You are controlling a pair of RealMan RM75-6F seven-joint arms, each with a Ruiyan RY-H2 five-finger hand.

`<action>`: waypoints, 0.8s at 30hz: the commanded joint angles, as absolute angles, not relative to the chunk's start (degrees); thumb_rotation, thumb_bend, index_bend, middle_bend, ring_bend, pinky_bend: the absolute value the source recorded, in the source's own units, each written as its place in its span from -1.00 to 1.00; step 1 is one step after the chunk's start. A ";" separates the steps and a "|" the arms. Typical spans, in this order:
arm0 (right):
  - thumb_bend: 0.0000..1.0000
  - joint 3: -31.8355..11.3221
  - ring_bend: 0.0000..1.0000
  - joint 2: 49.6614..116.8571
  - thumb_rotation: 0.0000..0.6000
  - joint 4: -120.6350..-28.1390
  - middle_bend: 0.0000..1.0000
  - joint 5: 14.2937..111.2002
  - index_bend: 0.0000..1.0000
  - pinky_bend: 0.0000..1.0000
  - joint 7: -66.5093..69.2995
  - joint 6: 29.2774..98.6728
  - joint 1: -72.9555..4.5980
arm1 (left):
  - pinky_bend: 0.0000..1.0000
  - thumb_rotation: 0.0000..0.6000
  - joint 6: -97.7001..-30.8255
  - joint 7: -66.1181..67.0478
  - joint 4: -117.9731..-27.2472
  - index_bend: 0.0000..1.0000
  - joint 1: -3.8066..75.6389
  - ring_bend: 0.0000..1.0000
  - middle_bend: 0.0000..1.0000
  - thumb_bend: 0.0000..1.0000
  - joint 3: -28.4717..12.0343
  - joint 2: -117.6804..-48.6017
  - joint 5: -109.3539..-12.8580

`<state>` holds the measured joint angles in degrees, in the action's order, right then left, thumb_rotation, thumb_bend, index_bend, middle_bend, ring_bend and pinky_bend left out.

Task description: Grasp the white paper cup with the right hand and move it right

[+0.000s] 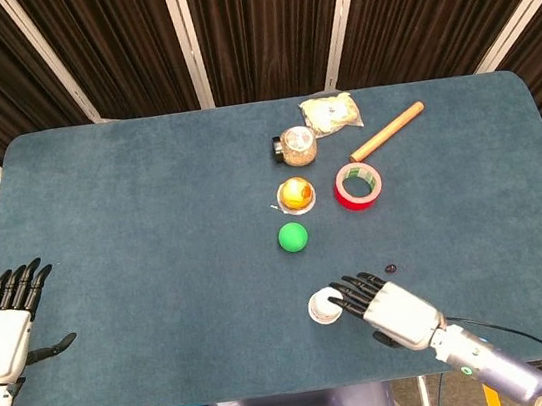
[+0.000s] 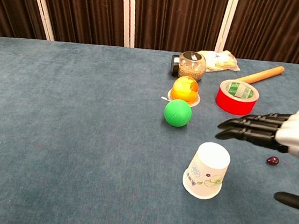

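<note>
The white paper cup stands upside down on the blue table, with a small flower print on its side; in the head view the cup shows near the front edge. My right hand hovers just right of it, fingers stretched out toward the cup and thumb held apart lower down, holding nothing. From the head view the right hand has its fingertips at the cup's rim; contact cannot be told. My left hand is held open above the table's far left edge.
A green ball lies behind the cup, then an orange object on a dish, a jar, a red tape roll, a wooden stick and a bag. A small dark bead lies right of the cup.
</note>
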<state>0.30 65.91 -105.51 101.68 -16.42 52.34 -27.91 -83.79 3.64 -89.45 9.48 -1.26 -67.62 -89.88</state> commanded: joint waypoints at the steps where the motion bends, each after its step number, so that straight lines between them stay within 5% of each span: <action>1: -0.29 -0.90 -1.00 68.52 1.00 -106.25 -1.00 98.29 -1.00 -0.71 -20.49 50.29 -28.90 | -1.00 1.00 -83.73 3.60 -89.50 -1.00 9.49 -1.00 -1.00 -1.00 -1.24 -67.60 -89.87; 18: -0.29 -2.99 -1.00 74.27 1.00 -104.68 -1.00 83.80 -1.00 -0.71 -32.66 46.76 -31.31 | -1.00 1.00 -83.30 3.39 -89.76 -1.00 9.57 -1.00 -1.00 -1.00 -1.12 -67.40 -89.70; 24: -0.22 -2.70 -0.78 75.60 1.00 -104.32 -0.90 80.90 -0.92 -0.47 -34.56 47.03 -31.99 | -1.00 1.00 -83.16 3.36 -89.81 -1.00 9.60 -1.00 -1.00 -1.00 -1.15 -67.36 -89.55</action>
<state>-2.78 75.39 -104.44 81.11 -34.35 46.90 -31.84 -83.16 3.36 -89.81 9.60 -1.14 -67.37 -89.55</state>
